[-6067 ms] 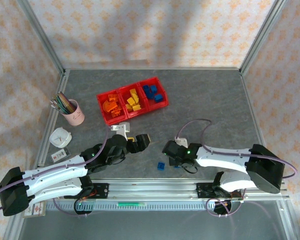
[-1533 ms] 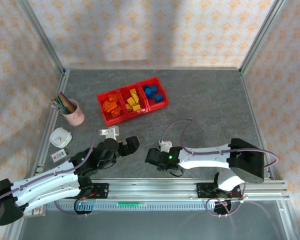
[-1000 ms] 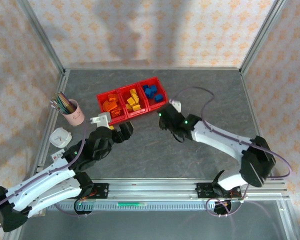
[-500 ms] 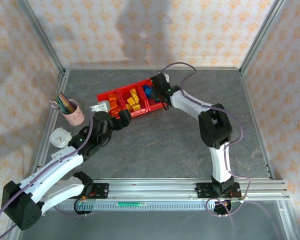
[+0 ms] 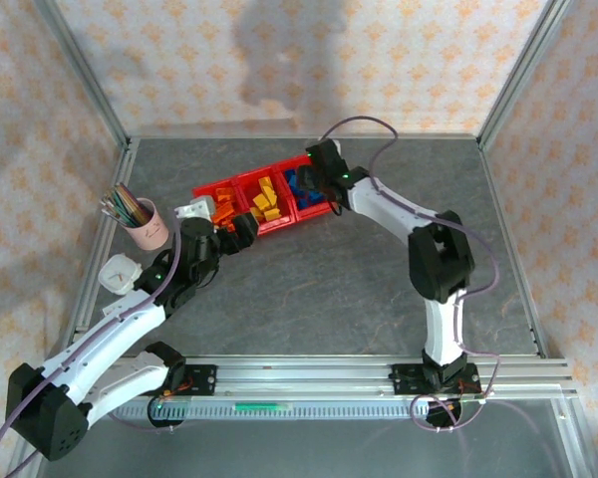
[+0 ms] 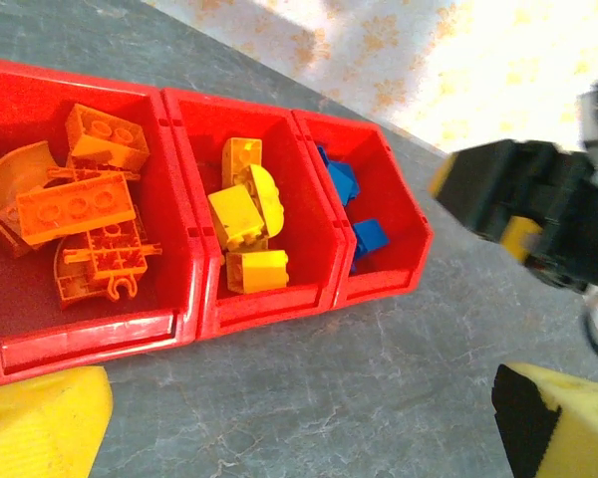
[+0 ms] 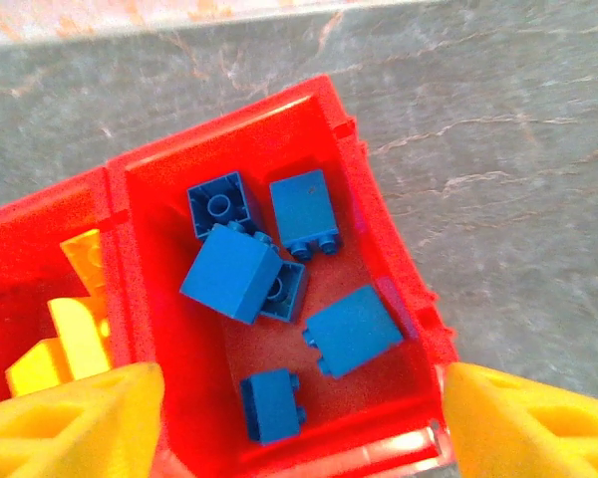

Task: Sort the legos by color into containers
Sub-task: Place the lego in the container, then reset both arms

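Observation:
Three joined red containers (image 5: 279,226) stand mid-table. Orange legos (image 6: 75,209) fill the left one, yellow legos (image 6: 237,217) the middle, blue legos (image 6: 369,237) the right. My right gripper (image 5: 314,186) hangs open over the right container (image 7: 384,249). Several blue legos (image 7: 231,274) lie below it, one (image 7: 272,403) between its yellow fingertips (image 7: 70,418). That gripper (image 7: 299,428) holds nothing. My left gripper (image 6: 299,428) stands open over bare table just in front of the containers' (image 6: 179,199) near wall. In the top view, the left gripper (image 5: 234,231) is at their front left corner.
At the left, a pink cup of pencils (image 5: 145,224) stands with a small white object (image 5: 120,271) in front of it. A metal rail (image 5: 299,373) runs along the near edge. Patterned walls on a metal frame enclose the table.
My right gripper swung from the near table up to the right container and opened there. My left gripper reached forward to the front of the containers, still open.

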